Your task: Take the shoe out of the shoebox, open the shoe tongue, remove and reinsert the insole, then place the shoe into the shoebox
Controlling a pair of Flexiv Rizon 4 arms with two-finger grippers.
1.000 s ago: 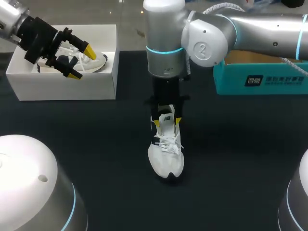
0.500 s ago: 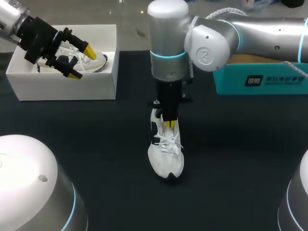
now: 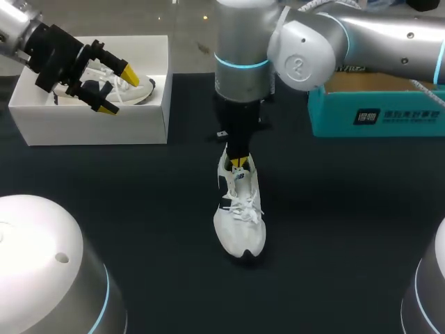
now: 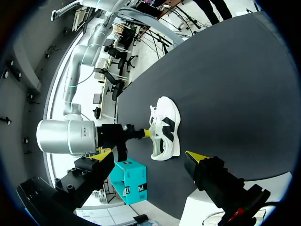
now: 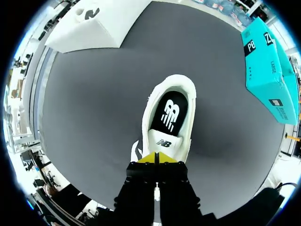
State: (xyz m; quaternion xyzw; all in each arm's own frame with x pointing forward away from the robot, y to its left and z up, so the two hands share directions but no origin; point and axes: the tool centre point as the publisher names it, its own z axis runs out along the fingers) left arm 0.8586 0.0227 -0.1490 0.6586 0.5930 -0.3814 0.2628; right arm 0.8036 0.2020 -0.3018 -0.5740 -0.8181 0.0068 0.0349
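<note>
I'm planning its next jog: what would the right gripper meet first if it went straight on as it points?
The tongue of the white shoe. The right gripper points down at its upper edge, tips together. Whether they touch it already is unclear.

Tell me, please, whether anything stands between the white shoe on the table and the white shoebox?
Nothing lies on the dark table between the white shoe and the shoebox. However, the left gripper hangs open over the shoebox, and a second shoe lies inside it.

Left pincer point(image 3: 116, 89) agape (right pincer point(image 5: 156, 158) closed)
</note>
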